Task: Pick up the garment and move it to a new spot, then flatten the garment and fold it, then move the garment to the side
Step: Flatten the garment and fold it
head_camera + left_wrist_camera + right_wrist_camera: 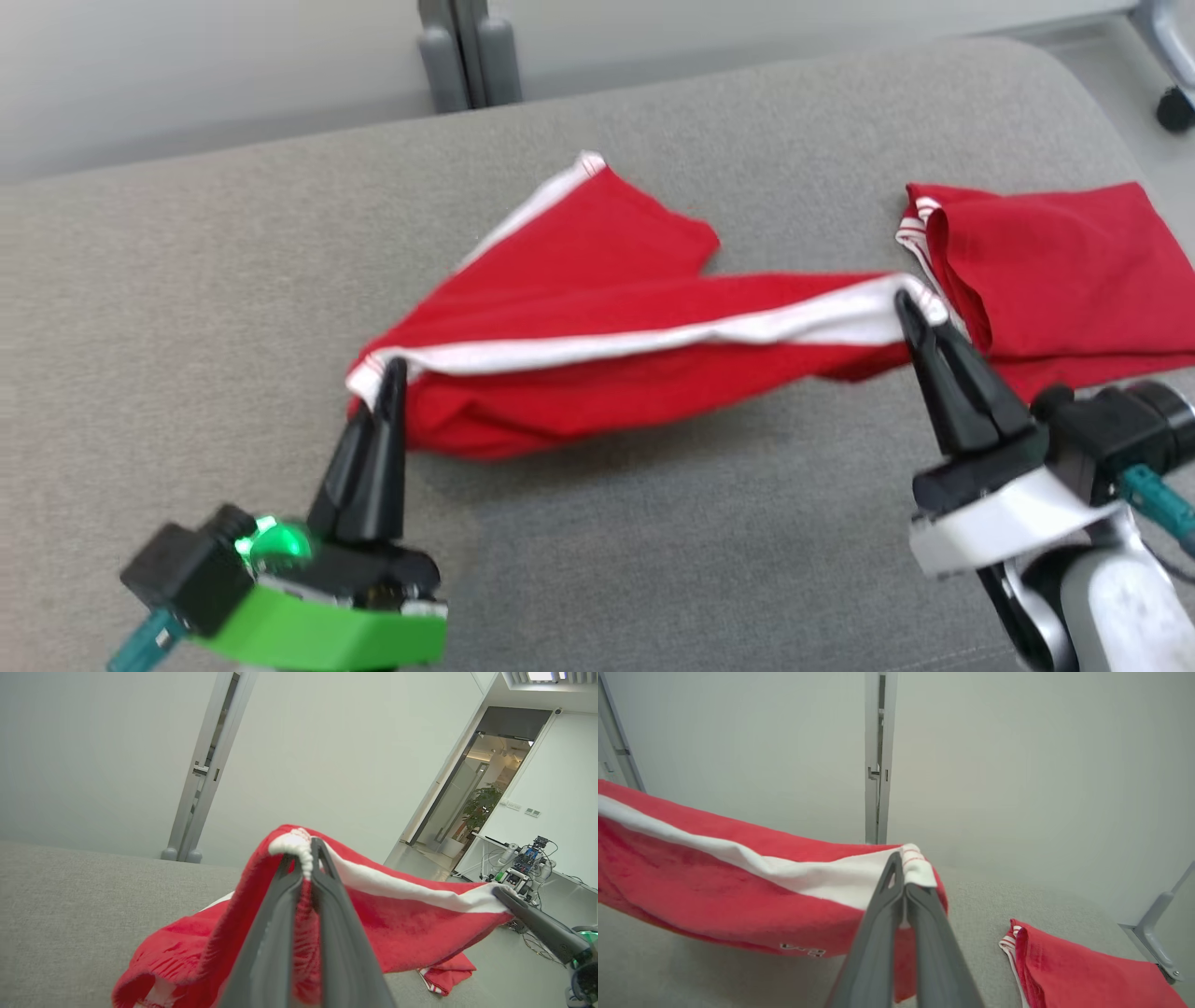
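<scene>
A grey fabric surface [653, 523] spans the scene. Over its middle hangs the red garment [579, 327], its white band [653, 341] stretched from left to right between the 2 grippers, with the red cloth sagging below the band and one flap reaching toward the far side. A folded red cloth [1055, 271] lies flat at the far right, just beside the garment's right end. The left gripper [387, 373] is clamped on the band's left end and the right gripper [910, 308] is pinched on its right end
</scene>
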Robot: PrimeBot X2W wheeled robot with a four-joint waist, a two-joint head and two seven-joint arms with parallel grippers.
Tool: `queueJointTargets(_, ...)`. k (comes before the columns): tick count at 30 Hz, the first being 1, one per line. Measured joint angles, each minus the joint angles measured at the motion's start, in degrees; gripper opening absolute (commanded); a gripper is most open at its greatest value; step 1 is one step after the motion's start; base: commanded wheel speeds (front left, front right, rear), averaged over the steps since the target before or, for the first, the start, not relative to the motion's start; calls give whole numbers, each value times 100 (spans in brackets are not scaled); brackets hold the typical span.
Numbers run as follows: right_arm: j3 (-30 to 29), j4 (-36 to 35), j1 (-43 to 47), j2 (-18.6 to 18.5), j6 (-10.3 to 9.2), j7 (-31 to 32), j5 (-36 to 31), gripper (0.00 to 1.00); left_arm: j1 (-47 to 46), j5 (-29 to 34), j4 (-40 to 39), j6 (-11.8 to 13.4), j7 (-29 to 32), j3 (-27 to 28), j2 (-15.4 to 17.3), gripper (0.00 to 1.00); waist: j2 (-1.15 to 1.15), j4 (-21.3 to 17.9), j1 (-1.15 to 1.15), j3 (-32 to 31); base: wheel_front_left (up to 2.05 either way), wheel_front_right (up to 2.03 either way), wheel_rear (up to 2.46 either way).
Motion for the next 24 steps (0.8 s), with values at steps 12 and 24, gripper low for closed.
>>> queueJointTargets(12, 33, 648, -314, -425, 0, 548, 85, 0, 434, -334, 770, 0, 0, -178, -689, 0, 0, 567, 0, 27, 0, 0, 0)
queueJointTargets(24, 1455, 2967, -2919, -1324, 1, 706, 577, 0, -644, -1112, 1948, 19, 0, -301, -827, 0, 0, 1157, 0, 619, 0, 0, 0)
